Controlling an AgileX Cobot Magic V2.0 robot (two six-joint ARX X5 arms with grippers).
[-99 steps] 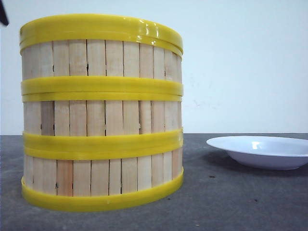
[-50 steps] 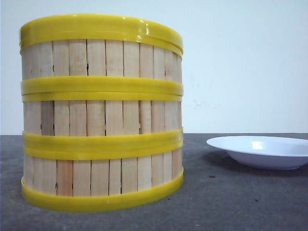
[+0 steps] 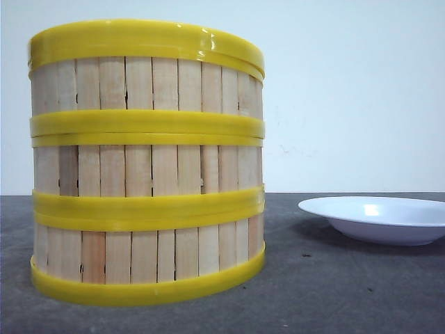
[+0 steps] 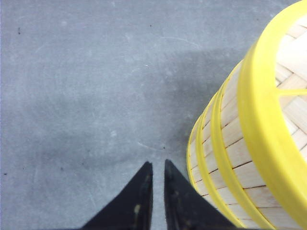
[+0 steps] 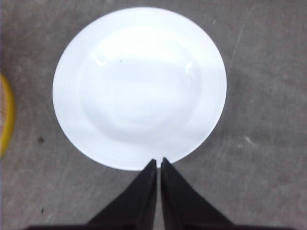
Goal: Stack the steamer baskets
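Three steamer baskets point(image 3: 147, 163) with pale slat walls and yellow rims stand stacked one on another at the left of the front view. The left wrist view shows the same stack point(image 4: 254, 143) from above. My left gripper point(image 4: 157, 164) hangs beside it over bare table, shut and holding nothing. My right gripper point(image 5: 159, 160) is shut too and holds nothing, its tips over the near rim of the white plate point(image 5: 139, 86). A sliver of yellow basket rim point(image 5: 5, 115) shows at the edge of the right wrist view. Neither gripper appears in the front view.
The white shallow plate point(image 3: 379, 219) lies on the grey table point(image 3: 334, 285) to the right of the stack, with a gap between them. A pale wall stands behind the table.
A dark tip at the front view's upper left edge a second ago has gone from view. The stack and the plate have not moved.
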